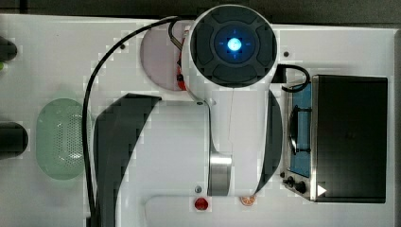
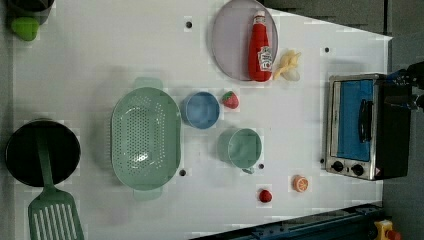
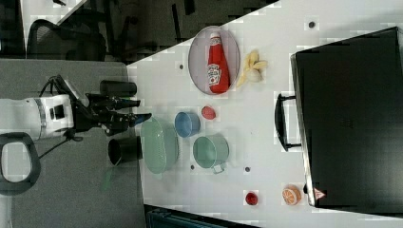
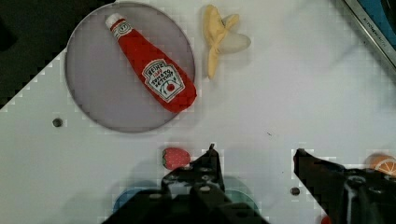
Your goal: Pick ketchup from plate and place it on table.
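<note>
The ketchup [image 2: 260, 50], a slim red bottle with a whitish cap, lies flat on the greyish-pink plate [image 2: 227, 45] at the far edge of the white table [image 2: 100, 60]. In the wrist view the ketchup [image 4: 154, 77] rests diagonally across the plate [image 4: 93, 93], cap towards the table's edge. My gripper [image 4: 256, 154] is open, with its dark fingertips [image 4: 210, 156] wide apart and nothing between them. It hangs well above the table, short of the plate. In the right view the gripper [image 3: 140, 116] reaches out from the white arm, apart from the ketchup [image 3: 217, 64].
A peeled banana [image 2: 287, 65] lies just beside the plate. A strawberry [image 2: 230, 99], blue bowl [image 2: 200, 110], green cup [image 2: 242, 147] and green colander [image 2: 145, 137] sit mid-table. A toaster oven [image 2: 360, 127] stands at the left view's right, with an orange slice [image 2: 300, 183] near it.
</note>
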Controlling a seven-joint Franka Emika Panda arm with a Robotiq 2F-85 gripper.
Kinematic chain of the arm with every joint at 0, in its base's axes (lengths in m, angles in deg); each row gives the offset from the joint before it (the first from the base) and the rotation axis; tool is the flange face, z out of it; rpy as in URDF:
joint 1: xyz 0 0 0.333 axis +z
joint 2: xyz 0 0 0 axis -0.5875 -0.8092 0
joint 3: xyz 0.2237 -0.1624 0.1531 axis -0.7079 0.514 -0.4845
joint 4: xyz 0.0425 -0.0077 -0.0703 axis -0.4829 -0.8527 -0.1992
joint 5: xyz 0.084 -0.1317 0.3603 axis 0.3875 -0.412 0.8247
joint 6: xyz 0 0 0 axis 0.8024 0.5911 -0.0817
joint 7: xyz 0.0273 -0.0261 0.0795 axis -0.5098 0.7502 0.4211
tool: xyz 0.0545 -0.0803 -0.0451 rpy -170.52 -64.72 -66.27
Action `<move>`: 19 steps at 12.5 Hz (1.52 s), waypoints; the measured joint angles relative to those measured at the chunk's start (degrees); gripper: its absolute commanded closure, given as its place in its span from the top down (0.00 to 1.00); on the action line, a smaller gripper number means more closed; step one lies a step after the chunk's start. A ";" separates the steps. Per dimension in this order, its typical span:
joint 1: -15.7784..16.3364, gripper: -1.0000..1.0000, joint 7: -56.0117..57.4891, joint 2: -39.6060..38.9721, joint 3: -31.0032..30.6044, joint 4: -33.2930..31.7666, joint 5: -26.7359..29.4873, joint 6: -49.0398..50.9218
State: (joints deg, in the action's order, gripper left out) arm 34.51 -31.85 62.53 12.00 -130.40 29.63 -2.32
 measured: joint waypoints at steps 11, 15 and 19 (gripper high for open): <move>-4.68 1.00 -1.10 7.49 -3.45 -7.27 -0.09 -2.76; -4.56 1.00 -1.11 -5.76 -4.73 -7.83 -0.32 -11.62; -4.17 1.00 0.18 -15.76 -6.28 -10.02 0.09 -21.14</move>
State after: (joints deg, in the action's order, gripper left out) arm 30.34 -31.67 46.76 5.71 -140.42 29.71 -23.45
